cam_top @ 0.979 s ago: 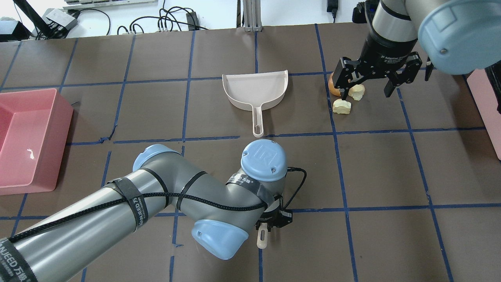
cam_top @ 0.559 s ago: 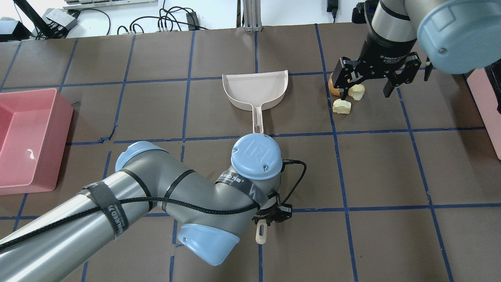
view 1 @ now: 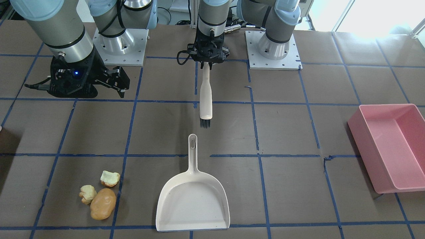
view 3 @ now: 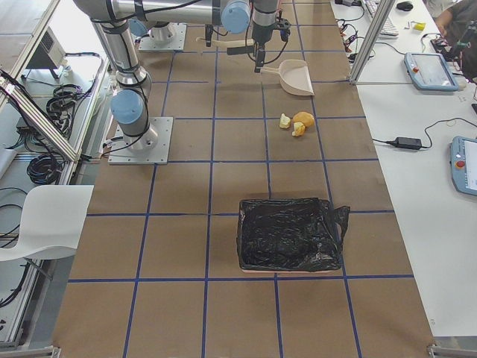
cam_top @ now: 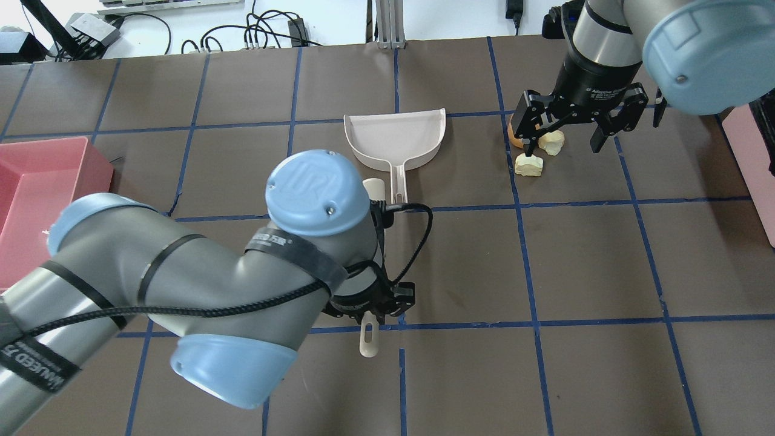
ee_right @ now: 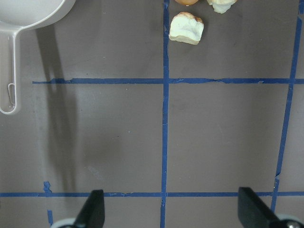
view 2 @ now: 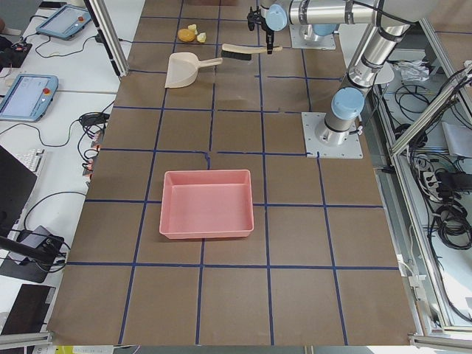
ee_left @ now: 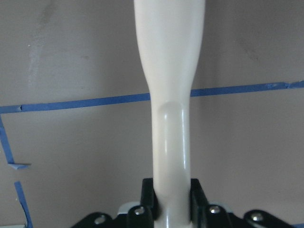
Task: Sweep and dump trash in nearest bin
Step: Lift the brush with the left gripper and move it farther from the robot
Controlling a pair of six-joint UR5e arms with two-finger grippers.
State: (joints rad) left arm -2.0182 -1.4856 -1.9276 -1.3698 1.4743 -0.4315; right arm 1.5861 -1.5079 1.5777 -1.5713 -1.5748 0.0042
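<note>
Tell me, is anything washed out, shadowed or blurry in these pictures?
Front-facing view: bright light washes out the top right corner, beyond the table. Right wrist view: a soft shadow falls on the table beside the dustpan handle. Left wrist view: the brush handle looms close, slightly soft, with a glossy highlight.

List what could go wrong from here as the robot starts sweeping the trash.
The left pincer grips the brush near the handle's far end, so sweeping pressure might twist it loose. The trash lies beside the dustpan, not at its mouth; the lumps may roll past. The black-lined bin looks nearer the trash than the pink bin; choosing pink would be wrong.
</note>
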